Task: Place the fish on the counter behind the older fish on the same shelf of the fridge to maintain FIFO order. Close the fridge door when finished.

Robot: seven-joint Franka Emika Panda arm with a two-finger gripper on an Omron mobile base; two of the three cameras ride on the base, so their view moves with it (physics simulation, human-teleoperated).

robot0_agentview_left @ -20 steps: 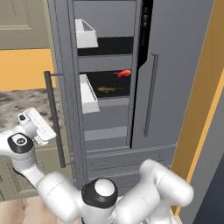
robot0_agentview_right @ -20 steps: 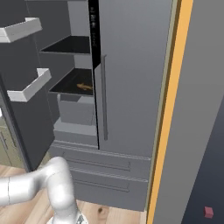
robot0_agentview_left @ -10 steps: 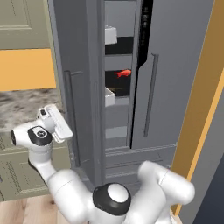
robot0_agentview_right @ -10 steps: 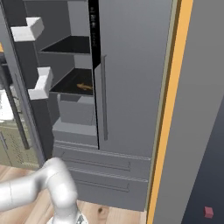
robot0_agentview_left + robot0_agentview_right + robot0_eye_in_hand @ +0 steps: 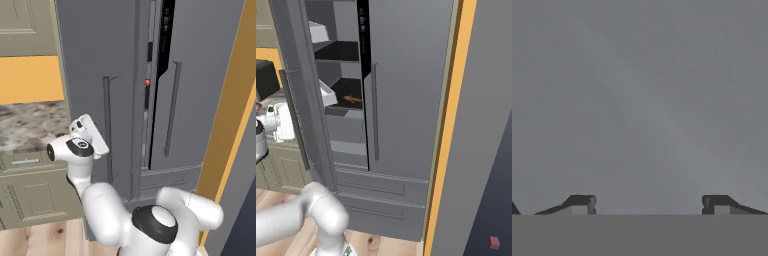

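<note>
The fridge (image 5: 120, 75) has its left door (image 5: 95, 65) swung almost shut. A thin gap beside it shows a spot of the red-orange fish (image 5: 147, 82). In the right base view the gap is wider, and the brown older fish (image 5: 352, 99) lies on the black shelf (image 5: 348, 108). My gripper (image 5: 102, 142) presses flat against the outside of the left door, beside its bar handle (image 5: 106, 125). In the hand view the gripper (image 5: 648, 205) faces plain grey door panel. Its fingertips (image 5: 579, 204) stand far apart and open, with nothing between them. The marble counter (image 5: 25, 125) is to the left.
White door bins (image 5: 328, 95) show on the inside of the left door. Beige cabinet drawers (image 5: 30, 190) sit under the counter. A dark appliance (image 5: 266, 77) stands at the far left. An orange-edged wall panel (image 5: 448, 125) borders the fridge on the right.
The left fridge door has swung from wide open to nearly shut. My hand has moved right with it, staying against its outer face. Both fish stayed put.
</note>
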